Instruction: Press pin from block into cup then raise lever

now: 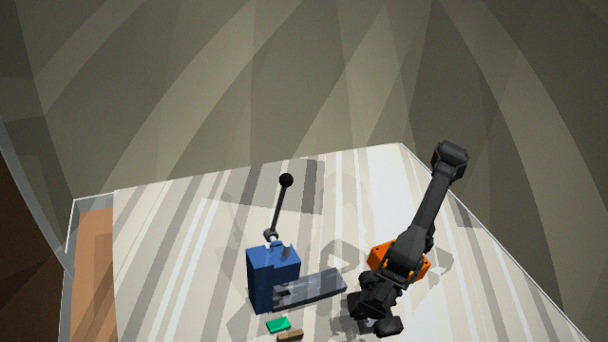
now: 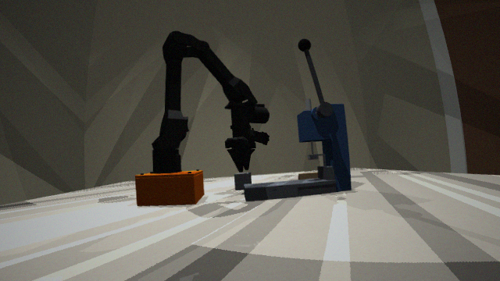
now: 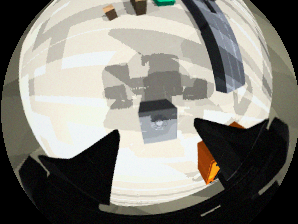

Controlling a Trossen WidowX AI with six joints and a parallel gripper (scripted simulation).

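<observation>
A pale worktop (image 1: 180, 247) (image 2: 297, 234) (image 3: 70, 110), streaked with grey and white bands, carries everything. In the top view an orange-brown strip (image 1: 92, 271) runs along its left edge, with a grey border at the far left corner. The blue press (image 1: 258, 285) (image 2: 343, 152) stands upright between the left and right edges, its long grey bed (image 1: 323, 285) (image 2: 277, 191) (image 3: 227, 60) stretching toward the right edge. Nearer that edge sits the orange base (image 1: 376, 256) (image 2: 168, 190) (image 3: 204, 162). The grey block (image 2: 243, 181) (image 3: 158, 125) rests near the bed's outer end. On the near-edge side of the press lie a flat green piece (image 1: 278, 325) (image 3: 164, 2) and, just beside it, a tan block (image 1: 290, 335) (image 2: 308, 176) (image 3: 139, 6); a smaller brown block (image 3: 110, 13) lies near them.
</observation>
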